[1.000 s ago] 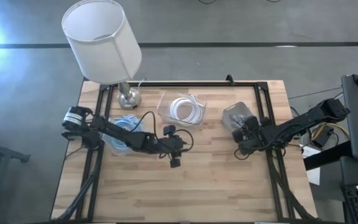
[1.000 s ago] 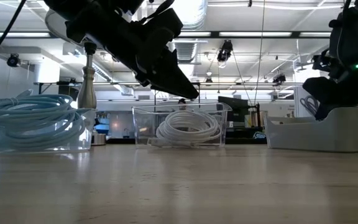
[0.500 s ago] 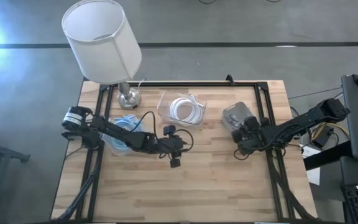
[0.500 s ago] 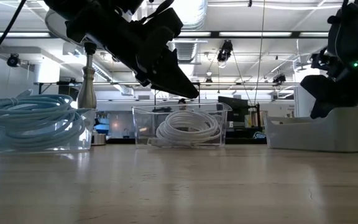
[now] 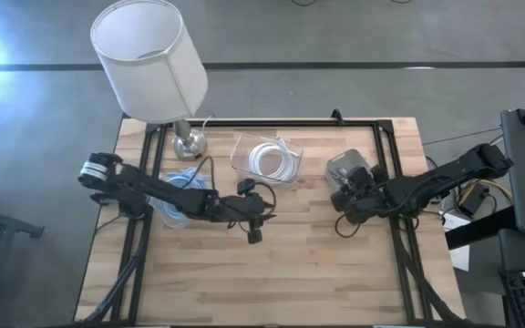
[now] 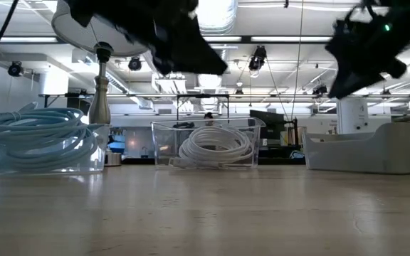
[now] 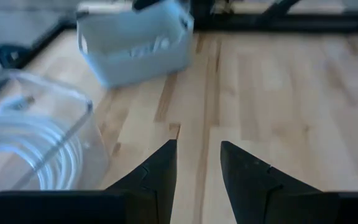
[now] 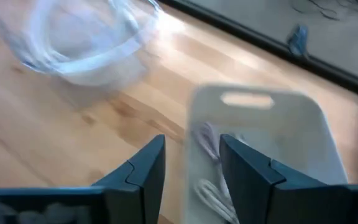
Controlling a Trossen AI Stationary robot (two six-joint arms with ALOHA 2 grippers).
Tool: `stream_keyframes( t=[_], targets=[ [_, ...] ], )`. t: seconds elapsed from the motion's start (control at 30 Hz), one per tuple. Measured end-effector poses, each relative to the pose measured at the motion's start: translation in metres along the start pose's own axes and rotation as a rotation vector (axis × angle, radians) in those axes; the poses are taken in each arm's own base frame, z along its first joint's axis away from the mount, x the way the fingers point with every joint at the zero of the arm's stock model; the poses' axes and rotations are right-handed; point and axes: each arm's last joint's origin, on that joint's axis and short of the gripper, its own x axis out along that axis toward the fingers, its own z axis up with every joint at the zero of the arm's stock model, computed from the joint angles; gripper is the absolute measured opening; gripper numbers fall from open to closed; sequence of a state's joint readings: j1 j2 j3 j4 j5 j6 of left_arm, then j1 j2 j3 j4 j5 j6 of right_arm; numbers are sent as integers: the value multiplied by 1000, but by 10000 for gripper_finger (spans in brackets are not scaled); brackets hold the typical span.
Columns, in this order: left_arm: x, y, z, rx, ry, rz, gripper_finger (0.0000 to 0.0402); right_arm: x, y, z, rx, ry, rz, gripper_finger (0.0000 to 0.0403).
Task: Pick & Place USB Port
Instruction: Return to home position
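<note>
Wood planks of the table fill the middle of the high view. A lamp with a white shade stands at its upper left. Just below the lamp, a clear bin holds a blue cable. A second clear bin at top centre holds a coiled white cable. The gray bin sits right of centre, near the table's back edge. In the right wrist view, pale cables lie inside it.

The left gripper hangs over bare wood at the centre of the high view, below the white cable and well apart from the gray bin. In the left wrist view its fingers stand a little apart, with only planks between them.

The right gripper hangs just below the gray bin in the high view. Its fingers are likewise a little apart and grip nothing.

In the low view both grippers show as dark shapes at the top, the left gripper at upper left and the right gripper at upper right. Both are clear of the bins on the table.
</note>
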State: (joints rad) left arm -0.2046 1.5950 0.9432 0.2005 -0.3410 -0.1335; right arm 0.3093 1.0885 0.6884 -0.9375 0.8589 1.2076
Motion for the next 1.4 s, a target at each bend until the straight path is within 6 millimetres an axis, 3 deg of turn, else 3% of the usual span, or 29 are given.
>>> stream_keyframes(
  t=[0.2,0.4,0.5,0.67,0.87,1.17,1.4],
  targets=[
    [-37,0,25,23,-101,-40,124,-24,14,34,-15,-41,97,135],
    [-78,8,27,29,-175,-69,124,-41,20,58,-52,-61,166,127],
    [-97,17,15,18,-190,-49,124,-44,22,61,-20,-49,197,123],
    [-126,34,-11,-18,-223,-3,124,-39,29,53,-106,-54,237,126],
    [-150,51,-44,-80,-305,11,124,-36,38,52,-149,-137,370,134],
    [-168,65,-81,-104,-400,3,124,-42,42,48,-312,-284,775,131],
    [-179,72,-99,-69,-467,10,124,-39,21,34,-329,-391,890,120]
  ],
)
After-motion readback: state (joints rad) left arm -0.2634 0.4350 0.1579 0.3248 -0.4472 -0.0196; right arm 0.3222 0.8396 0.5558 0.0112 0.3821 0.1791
